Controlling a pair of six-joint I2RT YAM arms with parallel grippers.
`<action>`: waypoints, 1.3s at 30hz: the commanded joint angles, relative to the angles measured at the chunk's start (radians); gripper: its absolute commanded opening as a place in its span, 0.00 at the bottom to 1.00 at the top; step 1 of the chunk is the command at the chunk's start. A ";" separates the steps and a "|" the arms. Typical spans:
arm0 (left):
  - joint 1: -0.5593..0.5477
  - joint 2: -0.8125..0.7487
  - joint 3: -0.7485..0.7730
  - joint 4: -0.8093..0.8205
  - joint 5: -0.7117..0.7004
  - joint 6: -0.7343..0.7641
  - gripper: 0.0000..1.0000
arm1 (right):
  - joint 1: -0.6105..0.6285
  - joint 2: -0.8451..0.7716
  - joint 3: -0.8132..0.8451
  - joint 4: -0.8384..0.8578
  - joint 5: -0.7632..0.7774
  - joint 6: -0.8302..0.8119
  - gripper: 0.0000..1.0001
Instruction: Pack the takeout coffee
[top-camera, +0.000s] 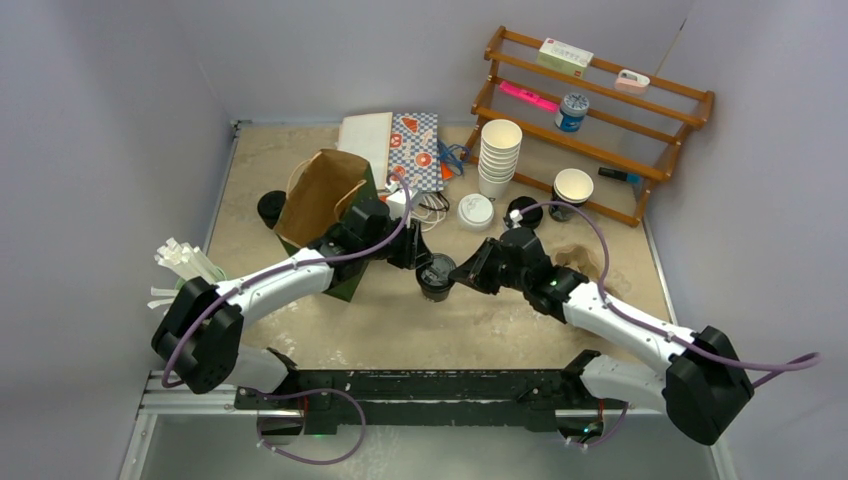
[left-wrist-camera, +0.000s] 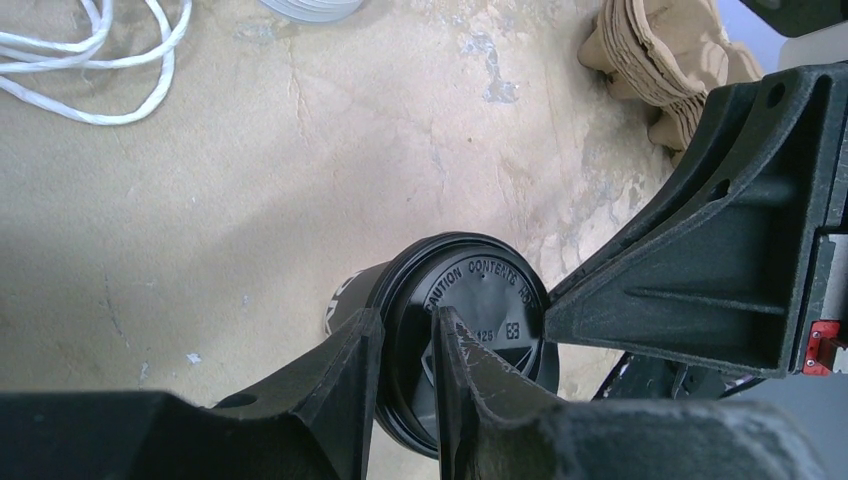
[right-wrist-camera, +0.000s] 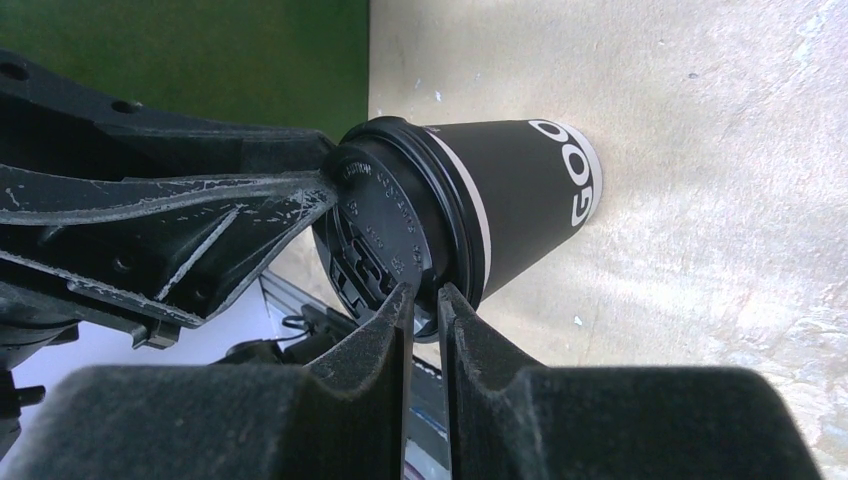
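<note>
Left gripper (left-wrist-camera: 405, 328) and right gripper (right-wrist-camera: 425, 297), jaws narrow, pinch the lid (left-wrist-camera: 480, 290) of the black cup (right-wrist-camera: 520, 200). Only the right wrist view shows its white letters (right-wrist-camera: 581, 186).

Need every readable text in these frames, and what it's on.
"CAUTION CONTENTS HO", cut off by a hand: embossed on the black lid.
"GOO", the rest out of sight round the side: white letters on the black cup.
Small embossed digits lower on the lid: not clear enough to read.
Labels on the white box and the blue jar: too small to read.
</note>
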 joint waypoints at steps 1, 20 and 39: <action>-0.022 0.030 -0.056 -0.091 0.071 -0.029 0.27 | 0.009 0.153 -0.110 -0.204 0.118 -0.041 0.19; -0.021 0.021 0.078 -0.180 0.023 0.008 0.28 | 0.008 0.093 0.065 -0.279 0.109 -0.082 0.20; -0.022 -0.053 0.160 -0.292 -0.004 0.016 0.31 | -0.006 0.175 0.307 -0.327 0.106 -0.243 0.22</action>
